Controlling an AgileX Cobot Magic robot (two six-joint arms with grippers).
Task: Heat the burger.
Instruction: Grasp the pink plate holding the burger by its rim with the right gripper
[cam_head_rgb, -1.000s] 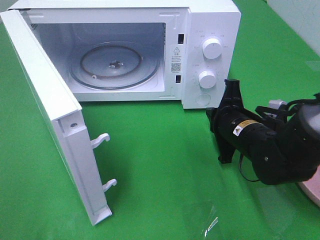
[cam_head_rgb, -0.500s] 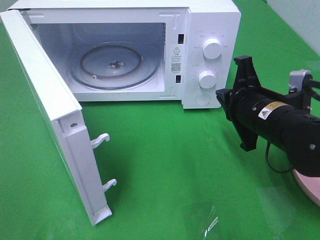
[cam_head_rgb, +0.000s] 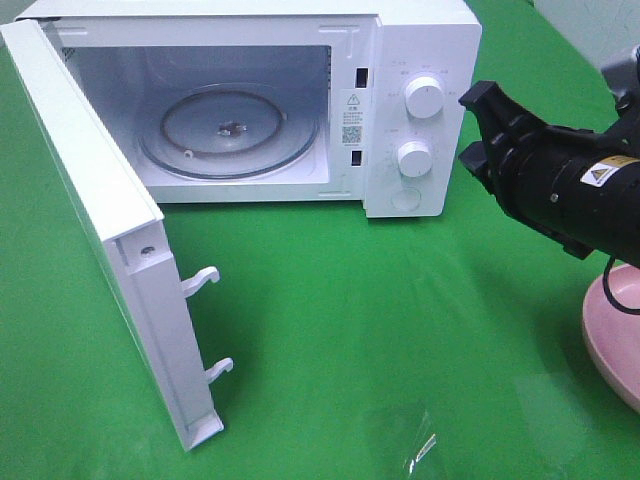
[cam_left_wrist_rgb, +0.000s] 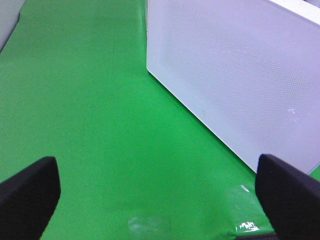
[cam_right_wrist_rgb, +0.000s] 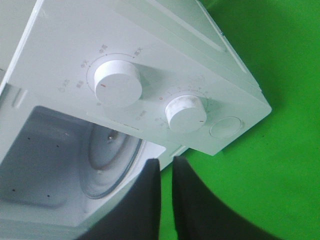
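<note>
Door (cam_head_rgb: 90, 230) swung wide to the left, and we read that as making room: the one microwave (cam_head_rgb: 420, 40) shows its one glass turntable (cam_head_rgb: 228, 130) bare, ready for loading. The burger? We can't find it in any view. Only a bare slice of one pink plate (cam_head_rgb: 610, 340) peeks in at the right edge of the green desk (cam_head_rgb: 330, 330), so we judge it sits out of frame there. The right hand (cam_right_wrist_rgb: 166, 162) hangs just right of the control panel, fingers almost together with a thin slit between, gripping nothing. The left hand (cam_left_wrist_rgb: 157, 165) waits on the left facing the door's outer face, fingers spread wide apart, empty. We count two knobs (cam_head_rgb: 424, 98), one round button (cam_head_rgb: 405, 200), two latch hooks (cam_head_rgb: 200, 280).
</note>
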